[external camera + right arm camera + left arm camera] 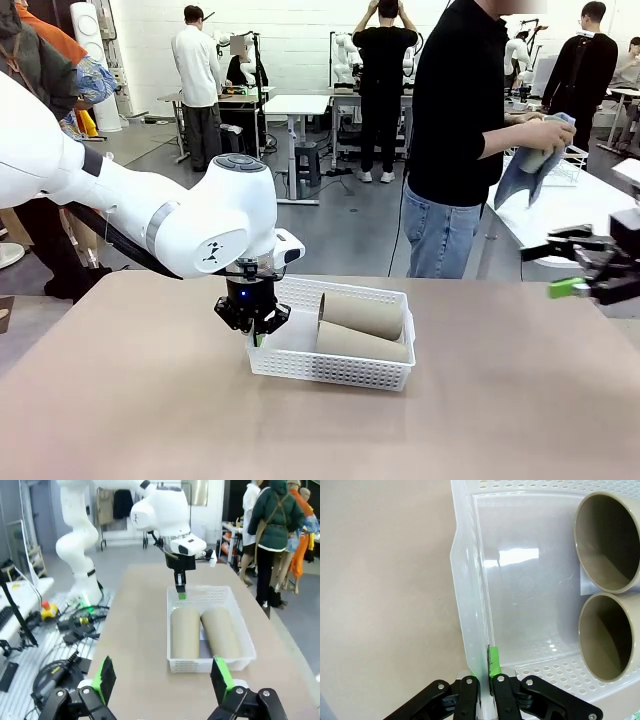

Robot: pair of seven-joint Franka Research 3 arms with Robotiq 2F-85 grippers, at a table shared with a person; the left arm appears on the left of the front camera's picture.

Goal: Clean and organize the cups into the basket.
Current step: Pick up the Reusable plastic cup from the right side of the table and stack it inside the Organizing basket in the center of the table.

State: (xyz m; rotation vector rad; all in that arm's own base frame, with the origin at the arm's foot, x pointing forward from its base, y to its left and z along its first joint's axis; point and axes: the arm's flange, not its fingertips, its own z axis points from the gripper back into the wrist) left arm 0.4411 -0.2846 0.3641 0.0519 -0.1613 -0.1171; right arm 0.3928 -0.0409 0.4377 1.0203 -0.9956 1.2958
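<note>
No legible text, label or number anywhere.

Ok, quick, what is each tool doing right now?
Left tool: closed on the basket side wall.
Right tool: open, holding nothing.

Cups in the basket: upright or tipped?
Tipped: both tan cups lie on their sides, side by side in the basket; the left wrist view looks straight into their open mouths.
</note>
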